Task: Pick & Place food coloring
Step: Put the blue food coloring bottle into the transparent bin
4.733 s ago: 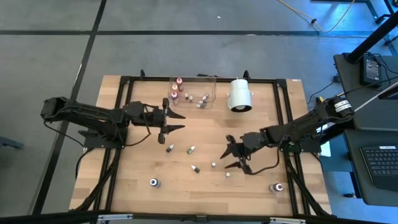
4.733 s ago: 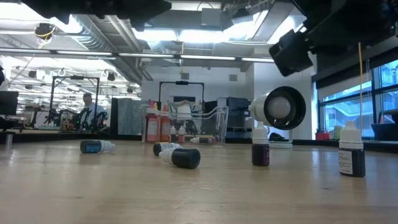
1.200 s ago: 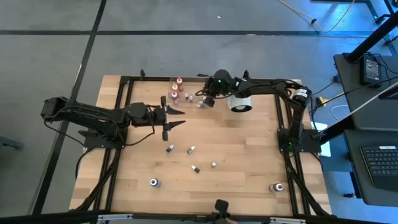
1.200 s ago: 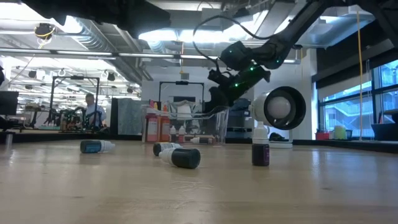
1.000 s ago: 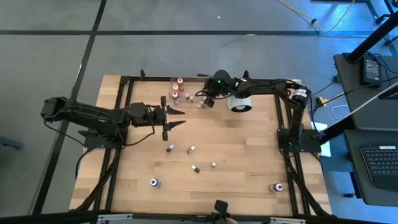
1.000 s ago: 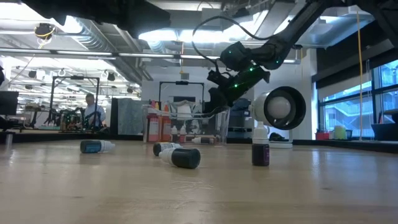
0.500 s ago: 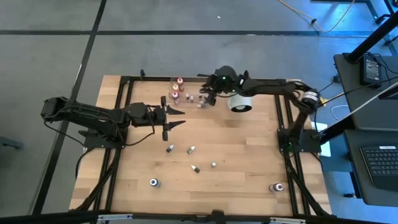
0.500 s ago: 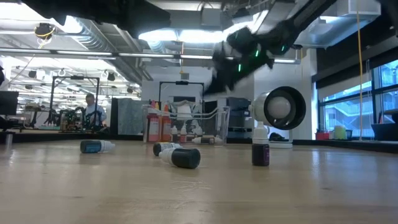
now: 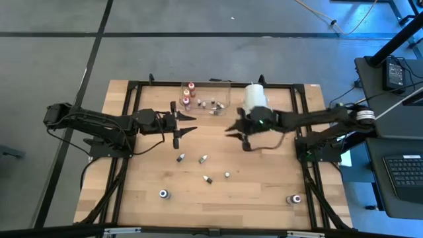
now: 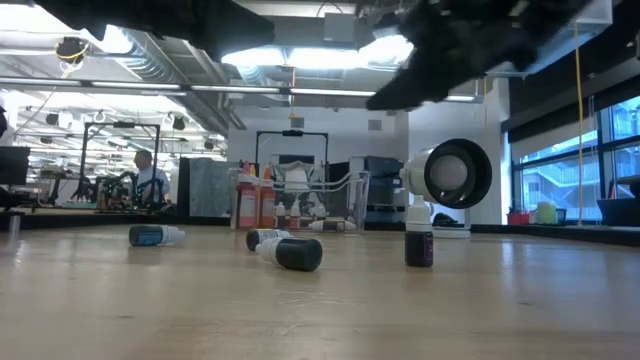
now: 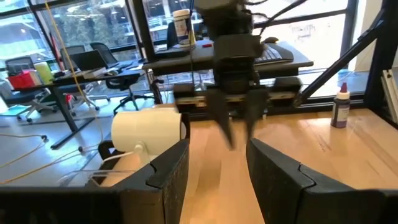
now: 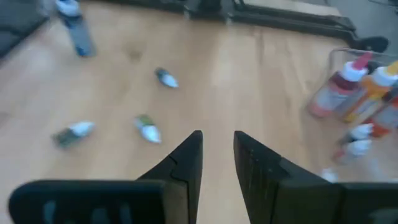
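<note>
On the surface ahead of the right gripper: loose food coloring bottles (image 9: 203, 158), several lying on their sides, one pale-capped vial (image 9: 227, 174) nearest its side.
Other loose bottles: a dark-capped one (image 9: 163, 194) at the near left, another (image 9: 295, 198) at the near right corner, both well apart from either gripper.
Stored bottles: red- and orange-topped ones (image 9: 188, 96) stand in the clear tray (image 9: 225, 86) at the far edge, behind and to the side of the right gripper.
Handling, judged: small, light, rigid plastic; smooth round bodies likely to roll or slip under a glancing touch. Best taken across the body, square to its long axis, near the middle and clear of the tapering cap.
Right gripper (image 9: 242, 133): above mid-surface, just in front of the white cylinder (image 9: 255, 98); its fingers (image 12: 186, 155) stand nearly together with a narrow gap, nothing between them.
Left gripper (image 9: 185, 125): waiting beside the tray, part open, empty; the loose bottles lie forward of and below it.
Next step, judged: spread the right gripper before descending on a bottle.
</note>
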Controlling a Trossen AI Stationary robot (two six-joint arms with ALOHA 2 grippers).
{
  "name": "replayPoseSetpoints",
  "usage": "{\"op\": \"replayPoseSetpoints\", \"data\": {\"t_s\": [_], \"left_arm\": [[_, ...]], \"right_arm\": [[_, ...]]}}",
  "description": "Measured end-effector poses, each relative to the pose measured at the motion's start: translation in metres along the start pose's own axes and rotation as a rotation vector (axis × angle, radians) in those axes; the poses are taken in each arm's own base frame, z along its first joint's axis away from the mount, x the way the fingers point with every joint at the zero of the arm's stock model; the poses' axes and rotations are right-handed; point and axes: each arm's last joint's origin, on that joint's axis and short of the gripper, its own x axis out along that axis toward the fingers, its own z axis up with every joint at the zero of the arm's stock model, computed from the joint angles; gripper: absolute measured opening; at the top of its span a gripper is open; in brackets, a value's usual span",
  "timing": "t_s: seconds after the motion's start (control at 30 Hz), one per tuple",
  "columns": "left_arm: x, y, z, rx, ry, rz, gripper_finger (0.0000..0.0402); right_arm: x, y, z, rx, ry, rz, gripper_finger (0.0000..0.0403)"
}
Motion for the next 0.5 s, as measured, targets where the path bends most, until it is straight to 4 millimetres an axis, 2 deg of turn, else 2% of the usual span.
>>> {"op": "replayPoseSetpoints", "data": {"t_s": [0.17,0.3,0.5], "left_arm": [[0.000,0.000,0.000,-0.046,0.002,-0.002,0.0157],[0.000,-0.001,-0.001,-0.049,0.005,-0.028,0.0157],[0.001,-0.004,-0.002,-0.047,0.011,-0.114,0.0158]], "right_arm": [[-0.018,0.023,-0.021,-0.015,-0.049,0.049,0.0094],[-0.025,0.026,-0.031,-0.015,-0.039,0.053,0.0094],[-0.025,0.026,-0.030,-0.023,-0.049,0.037,0.0094]]}}
